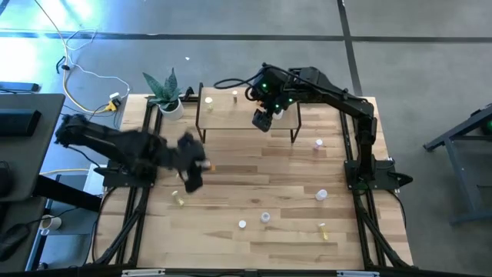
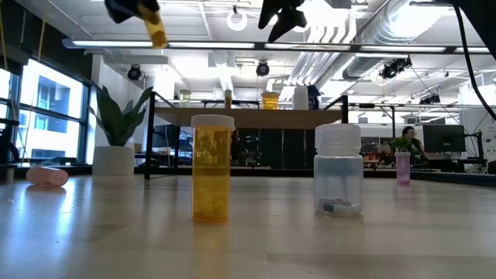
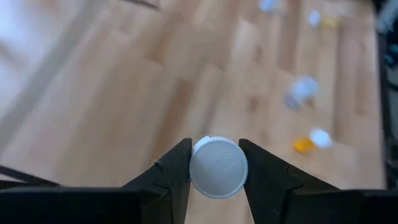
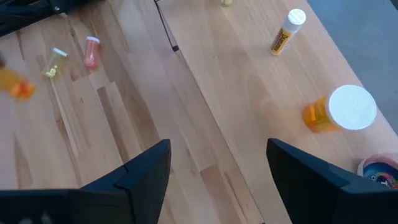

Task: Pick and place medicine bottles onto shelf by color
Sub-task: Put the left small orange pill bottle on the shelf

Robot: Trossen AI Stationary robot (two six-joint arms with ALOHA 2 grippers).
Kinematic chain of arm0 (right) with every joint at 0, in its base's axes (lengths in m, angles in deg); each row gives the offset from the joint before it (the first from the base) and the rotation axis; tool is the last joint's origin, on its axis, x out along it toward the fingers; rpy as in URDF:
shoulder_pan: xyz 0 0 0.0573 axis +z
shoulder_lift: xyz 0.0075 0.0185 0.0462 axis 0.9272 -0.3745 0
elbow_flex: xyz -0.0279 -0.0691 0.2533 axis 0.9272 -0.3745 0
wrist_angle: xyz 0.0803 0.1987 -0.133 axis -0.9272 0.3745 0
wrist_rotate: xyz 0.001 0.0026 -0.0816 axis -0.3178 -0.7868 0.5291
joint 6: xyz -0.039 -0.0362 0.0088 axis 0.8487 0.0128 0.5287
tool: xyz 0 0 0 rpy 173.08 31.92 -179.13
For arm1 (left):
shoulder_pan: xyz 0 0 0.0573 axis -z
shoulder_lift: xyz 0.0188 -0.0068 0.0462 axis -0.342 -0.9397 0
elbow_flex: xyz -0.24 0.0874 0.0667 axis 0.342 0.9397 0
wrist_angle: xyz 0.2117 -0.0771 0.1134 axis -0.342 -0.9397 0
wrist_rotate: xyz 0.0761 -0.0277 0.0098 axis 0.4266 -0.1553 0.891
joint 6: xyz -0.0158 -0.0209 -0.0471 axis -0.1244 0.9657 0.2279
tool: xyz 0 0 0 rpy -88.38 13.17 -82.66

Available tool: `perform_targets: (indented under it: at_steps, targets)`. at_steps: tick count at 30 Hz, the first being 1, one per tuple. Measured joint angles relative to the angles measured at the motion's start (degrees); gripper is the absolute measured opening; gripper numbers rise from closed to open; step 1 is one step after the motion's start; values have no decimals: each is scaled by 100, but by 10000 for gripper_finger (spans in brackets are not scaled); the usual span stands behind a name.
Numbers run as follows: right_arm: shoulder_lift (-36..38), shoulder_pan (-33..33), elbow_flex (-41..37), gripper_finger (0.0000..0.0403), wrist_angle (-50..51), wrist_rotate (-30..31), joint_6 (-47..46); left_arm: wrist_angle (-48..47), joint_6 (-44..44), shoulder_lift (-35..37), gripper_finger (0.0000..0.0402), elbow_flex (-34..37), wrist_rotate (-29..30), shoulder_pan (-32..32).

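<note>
My left gripper (image 1: 198,165) is shut on an orange bottle with a white cap (image 2: 157,31), high above the table's left middle. My right gripper (image 1: 264,121) hangs open and empty over the shelf (image 1: 238,111), a light wood board on thin dark legs at the far middle. On the shelf stand an orange bottle with a white cap (image 4: 341,112) and a slim yellow bottle (image 4: 285,32). Several more small bottles stand or lie on the table, among them an orange one (image 2: 211,167) and a clear one (image 2: 338,170) near the front edge. My left gripper pinches the orange bottle's white cap (image 3: 217,167) between its two fingers, one on each side of the cap's rim. The fingers come from above, slanting down. The bottle hangs below them, slightly tilted, lifted clear of the table.
A potted green plant (image 1: 165,94) stands at the far left beside the shelf. Loose bottles lie near the right side (image 1: 319,144), (image 1: 321,195) and along the near edge (image 1: 265,218), (image 1: 323,229), with one at the left (image 1: 178,200). A pink bottle (image 2: 46,176) lies on its side.
</note>
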Motion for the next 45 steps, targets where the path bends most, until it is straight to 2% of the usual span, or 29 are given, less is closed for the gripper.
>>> perform_targets:
  at_steps: [7, 13, 16, 19, 23, 32, 45]
  targets:
    - [0, 0, 0, 256, -30, -2, 0, -112, -1434, 584, 117, -254, 36, -1754]
    - [0, 0, 0, 256, -119, 22, -26, -49, -2439, 611, 117, -740, 131, -3422]
    - [0, 0, 0, 256, -106, 276, -20, 87, -2707, 509, 117, -995, 90, -4192]
    - [0, -5, 0, 256, -108, 478, 125, 385, -2863, 372, 117, -1213, -100, -4838]
    - [0, -81, 0, 256, -111, 494, 258, 628, -3009, 91, 117, -1478, -689, -5536]
    - [0, -617, 0, 256, -115, 504, 499, 634, -3004, -852, 117, -1970, -1285, -6218]
    - [0, -1381, 0, 256, -113, 512, 511, 165, -2733, -2070, 117, -2346, -1767, -6265]
